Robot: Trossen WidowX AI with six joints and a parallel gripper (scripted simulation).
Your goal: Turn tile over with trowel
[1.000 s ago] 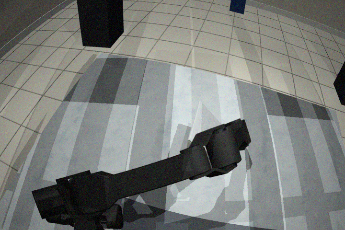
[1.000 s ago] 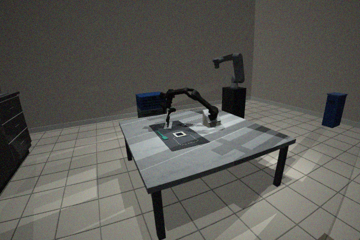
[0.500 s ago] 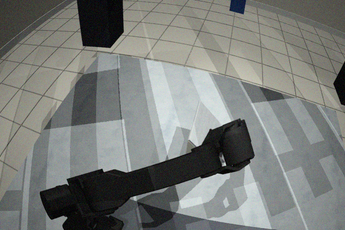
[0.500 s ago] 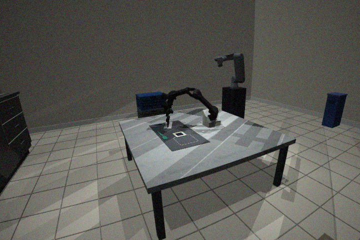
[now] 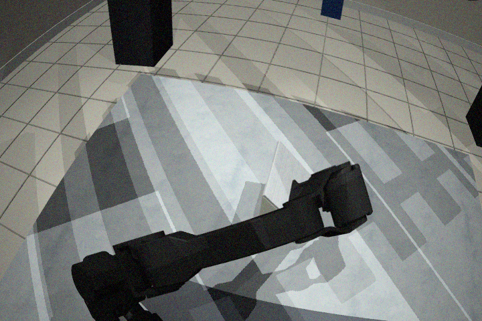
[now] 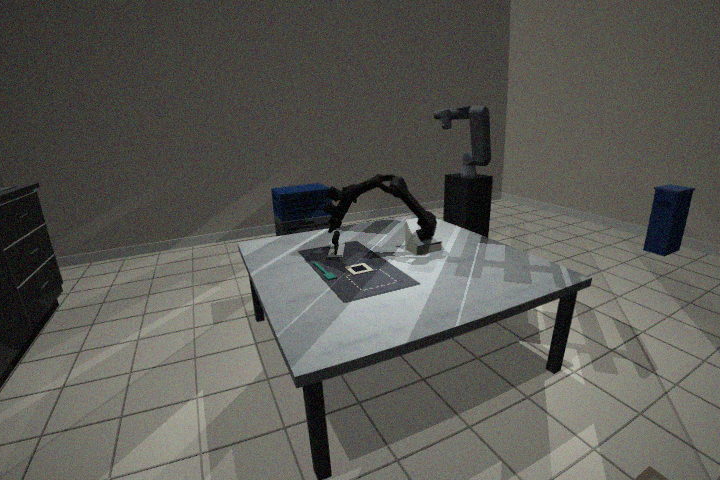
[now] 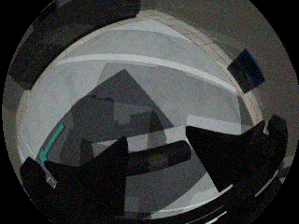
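Note:
The trowel's dark handle [image 6: 335, 243] [image 7: 159, 158] stands up from a pale flat part on the mat [image 6: 346, 295] [image 7: 125, 86]. My gripper [image 6: 331, 229] [image 7: 157, 135] is open and empty, low over the handle; in the wrist view the handle shows between and beyond the fingertips, slanted across the gap. The cream tile [image 6: 359, 268] lies flat on the mat with its dark square mark facing up, close beside the dashed outline [image 6: 379, 285]. In the wrist view the tile is hidden. In the top view the arm covers part of the table and the fingertips are not clear.
A green strip with a wider end [image 6: 324, 270] [image 7: 52, 142] lies on the mat, on the other side of the tile from the arm's base. The arm's pale pedestal [image 6: 412, 237] [image 5: 277, 172] stands on the table [image 6: 315, 362]. Another robot [image 6: 478, 135] stands beyond the table.

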